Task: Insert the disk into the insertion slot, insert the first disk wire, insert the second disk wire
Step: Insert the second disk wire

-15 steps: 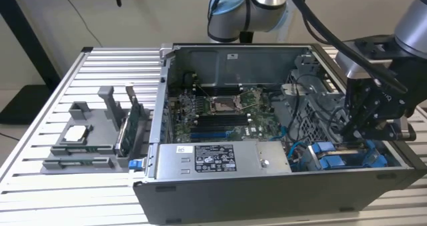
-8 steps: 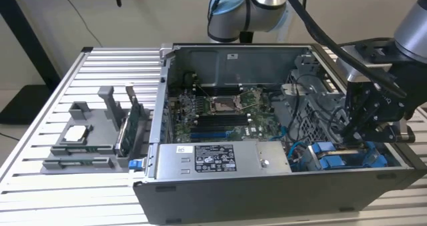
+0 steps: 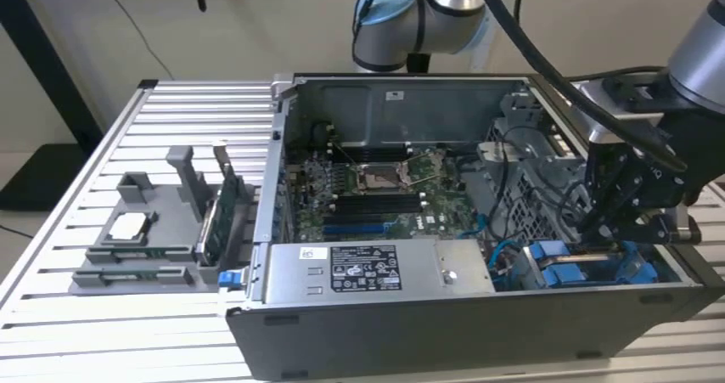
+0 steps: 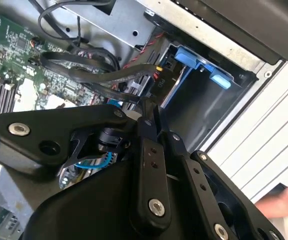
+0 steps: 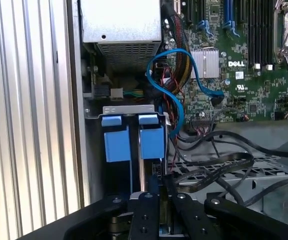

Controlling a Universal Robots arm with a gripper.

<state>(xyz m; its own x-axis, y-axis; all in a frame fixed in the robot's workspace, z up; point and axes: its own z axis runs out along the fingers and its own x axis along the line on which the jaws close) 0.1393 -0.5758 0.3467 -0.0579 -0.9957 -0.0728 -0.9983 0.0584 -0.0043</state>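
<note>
The disk (image 5: 134,142), in a carrier with blue tabs, sits inside the insertion slot (image 5: 129,107) at the case's front corner, on the exterior view's right (image 3: 566,268). My gripper (image 3: 600,239) reaches down into that corner just behind the disk. In both wrist views its black fingers (image 5: 149,200) stand close together, shut on the connector end of a flat black disk wire (image 4: 99,75), right at the disk's rear edge (image 4: 199,60). The wire (image 5: 219,167) trails back over the perforated bay wall. My gripper (image 4: 152,112) hides the connector's contact with the disk.
The power supply (image 3: 374,268) fills the case's front, with the motherboard (image 3: 385,188) behind it. A blue cable (image 5: 176,85) and loose black wires crowd the space beside the slot. A grey fixture with spare parts (image 3: 148,230) stands on the slatted table (image 3: 68,315).
</note>
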